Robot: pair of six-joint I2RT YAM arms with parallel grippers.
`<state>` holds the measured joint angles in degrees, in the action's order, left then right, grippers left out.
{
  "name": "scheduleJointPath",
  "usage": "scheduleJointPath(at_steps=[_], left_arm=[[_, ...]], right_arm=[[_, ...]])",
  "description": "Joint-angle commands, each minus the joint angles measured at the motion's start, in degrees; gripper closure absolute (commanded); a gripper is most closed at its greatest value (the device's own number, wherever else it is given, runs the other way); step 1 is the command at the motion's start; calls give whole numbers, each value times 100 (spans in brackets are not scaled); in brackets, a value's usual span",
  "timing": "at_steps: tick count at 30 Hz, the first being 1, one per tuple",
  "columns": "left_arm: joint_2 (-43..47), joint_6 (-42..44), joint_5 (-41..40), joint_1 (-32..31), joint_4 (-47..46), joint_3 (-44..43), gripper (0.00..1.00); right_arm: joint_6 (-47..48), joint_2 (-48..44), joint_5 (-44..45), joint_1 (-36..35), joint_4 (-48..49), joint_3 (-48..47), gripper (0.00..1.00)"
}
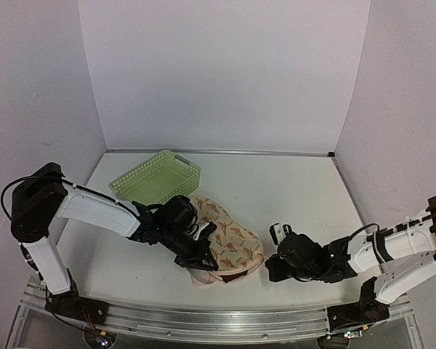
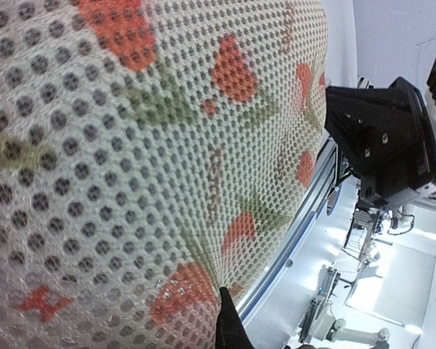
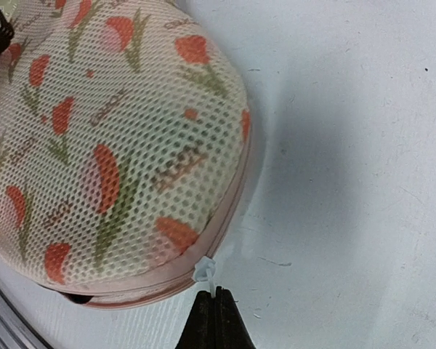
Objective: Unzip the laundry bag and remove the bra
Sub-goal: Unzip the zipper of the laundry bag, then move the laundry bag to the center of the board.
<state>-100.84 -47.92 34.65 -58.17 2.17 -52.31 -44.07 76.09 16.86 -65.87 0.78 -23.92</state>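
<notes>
So here's where we're at. The cream mesh clamshell laundry bag with orange-red and green flower motifs and pale pink edging (image 1: 232, 236) sits mid-table, a bit left of centre, just near-right of the light green plastic lattice basket (image 1: 156, 179); from above we can't tell if the two touch.

The left gripper (image 1: 202, 258) is down on the bag's near-left rim. Its wrist view is mostly mesh, with one dark fingertip (image 2: 229, 329) poking up at the bottom. The jaws are closed right down, but we can't tell whether any fabric is pinched between them.

The right gripper (image 3: 214, 313) is low on the white table (image 1: 305, 193), at the bag's near-right end, fingers pressed flat together. A small white zipper pull tab (image 3: 206, 270) sits right at their tips against the pink rim. Whether it's actually being nipped, we can't say.

A sliver of the dark maroon bra (image 1: 237, 271) shows in a gap under the near rim, still inside the bag.
</notes>
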Motion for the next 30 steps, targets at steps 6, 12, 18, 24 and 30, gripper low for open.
scheduleJointPath(at_steps=[6, 12, 18, 24, 30], left_arm=[[498, 980, 331, 3, 827, 20, 100], [415, 1202, 340, -1, 1025, 19, 100], [372, 1328, 341, -1, 1080, -4, 100], [266, 1386, 286, -14, 1107, -7, 100], [185, 1156, 44, -10, 1160, -259, 100]], right_arm=[[581, -80, -40, 631, -346, -407, 100], [1190, 146, -320, 937, -359, -746, 100], [1969, 370, -615, 1137, -398, -1130, 100], [2536, 394, -777, 1304, -474, -1343, 100], [2034, 427, -938, 1314, -500, -1167, 100]])
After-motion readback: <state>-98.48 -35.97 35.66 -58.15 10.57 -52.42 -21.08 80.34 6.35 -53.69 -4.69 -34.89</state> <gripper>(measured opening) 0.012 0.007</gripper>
